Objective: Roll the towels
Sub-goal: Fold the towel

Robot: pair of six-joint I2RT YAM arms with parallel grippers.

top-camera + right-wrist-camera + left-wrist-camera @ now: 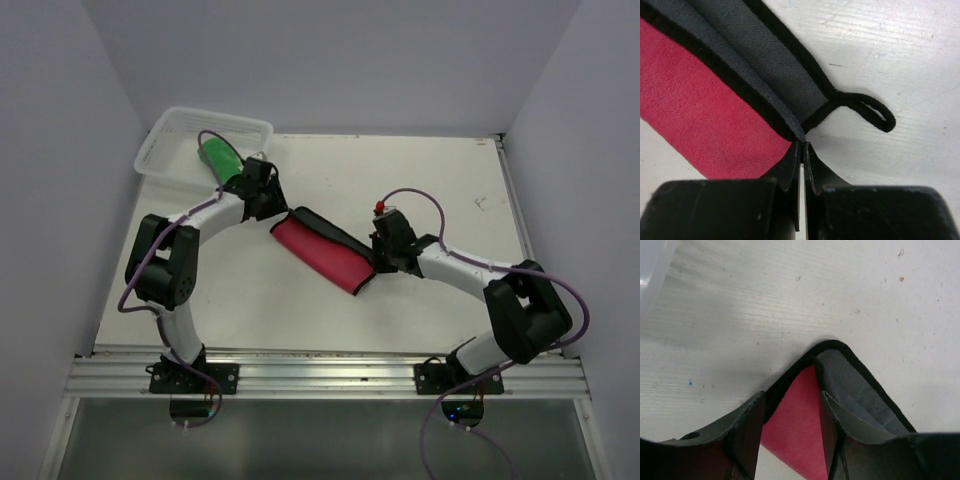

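The red towel lies folded into a long band slanting across the middle of the table, red face up and dark grey underside showing along its far edge. My left gripper is at its upper-left end, open, with the fingers standing either side of the red corner. My right gripper is at the lower-right end, shut on the towel's black-trimmed corner next to its hanging loop. The green towel lies rolled in the basket.
A white mesh basket sits at the table's back left corner, just behind my left arm; its edge shows in the left wrist view. White walls enclose the table on three sides.
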